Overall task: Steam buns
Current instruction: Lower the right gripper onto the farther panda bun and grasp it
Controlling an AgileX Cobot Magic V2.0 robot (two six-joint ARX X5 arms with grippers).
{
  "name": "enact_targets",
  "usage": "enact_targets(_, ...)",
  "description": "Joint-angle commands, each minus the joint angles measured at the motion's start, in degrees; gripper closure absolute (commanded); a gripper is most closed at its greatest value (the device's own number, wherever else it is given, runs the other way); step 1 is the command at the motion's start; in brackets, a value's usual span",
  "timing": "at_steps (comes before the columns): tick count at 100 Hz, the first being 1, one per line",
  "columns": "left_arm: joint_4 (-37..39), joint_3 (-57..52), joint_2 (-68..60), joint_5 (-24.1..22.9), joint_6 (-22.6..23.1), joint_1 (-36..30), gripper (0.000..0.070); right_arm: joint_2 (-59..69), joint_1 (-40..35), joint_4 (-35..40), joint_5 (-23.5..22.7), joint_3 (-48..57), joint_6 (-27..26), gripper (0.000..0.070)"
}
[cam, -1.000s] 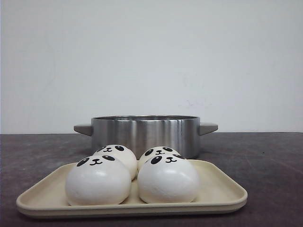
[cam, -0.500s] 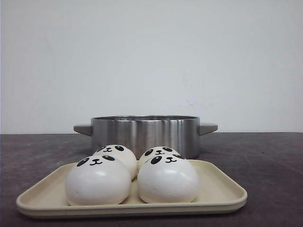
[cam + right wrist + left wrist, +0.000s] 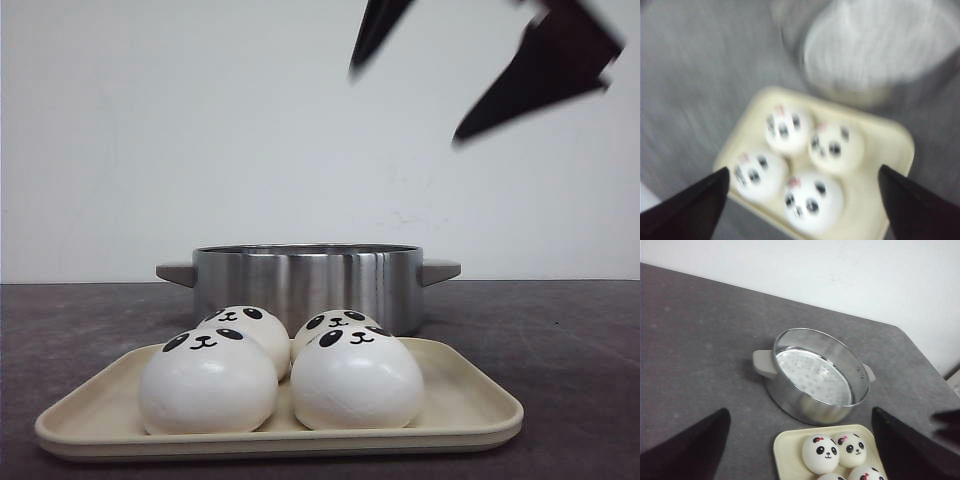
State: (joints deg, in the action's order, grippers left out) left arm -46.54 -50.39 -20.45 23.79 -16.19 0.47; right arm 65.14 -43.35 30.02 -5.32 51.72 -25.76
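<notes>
four buns (image 3: 282, 375) on tray (image 3: 470, 400), before steamer pot (image 3: 305, 285). right tool (image 3: 405, 105) wide open, empty, high above buns, nearer. left tool (image 3: 800, 450) open, empty.

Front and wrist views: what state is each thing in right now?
buns: all four on the tray, none picked up.
tray: flat on the table, in front of the steamer pot.
steamer pot: uncovered, empty, perforated insert visible.
right gripper: open, above the buns, holding nothing.
left gripper: open, holding nothing.
</notes>
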Motion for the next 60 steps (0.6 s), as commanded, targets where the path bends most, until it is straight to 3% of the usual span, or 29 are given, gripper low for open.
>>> enact_targets(1,0.7,-0.5,0.2,0.4,-1.5,-0.3,0.0150,5.5,-0.6,0.6,0.8,2.6,0.3,0.0167)
enact_targets(29,1.3,-0.5,0.2,0.3,-1.4,-2.3,0.0150,24.8,-0.4,2.2,0.9,12.0,0.9,0.0166)
enact_targets(60,0.9,-0.5,0.2,0.3,-1.4,-5.1,0.0150,36.5,0.0,2.2,0.9,17.1,1.3,0.0166)
